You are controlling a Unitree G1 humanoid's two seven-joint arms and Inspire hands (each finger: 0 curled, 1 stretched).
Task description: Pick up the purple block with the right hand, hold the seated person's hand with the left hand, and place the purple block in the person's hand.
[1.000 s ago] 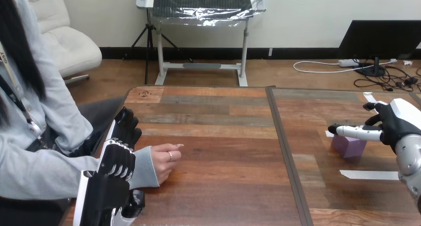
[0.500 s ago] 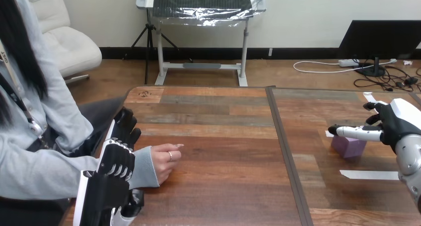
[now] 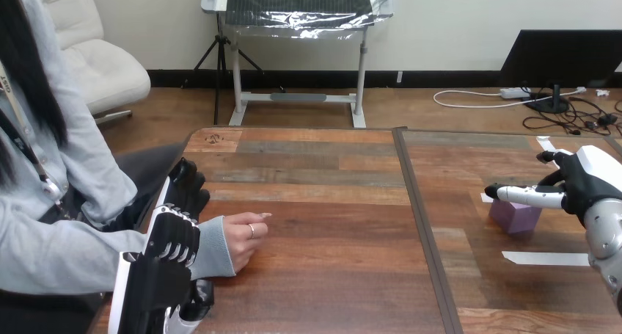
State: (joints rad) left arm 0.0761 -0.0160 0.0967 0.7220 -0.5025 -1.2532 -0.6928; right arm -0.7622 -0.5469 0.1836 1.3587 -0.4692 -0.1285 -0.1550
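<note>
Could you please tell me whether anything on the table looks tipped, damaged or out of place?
Nothing stands out. The purple block sits flat under the open right hand, and the person's hand rests on the table with the left hand raised above the forearm.

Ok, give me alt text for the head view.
The robot's right hand reaches over a purple block on the wooden table, one straight finger above its top. Its left hand is raised above the person's forearm; the person's hand rests on the table.

Lower left, the left hand (image 3: 174, 240) hovers high above the table, in front of the person's forearm in view. Far right, the right hand (image 3: 583, 180) reaches over the block (image 3: 515, 218).
</note>
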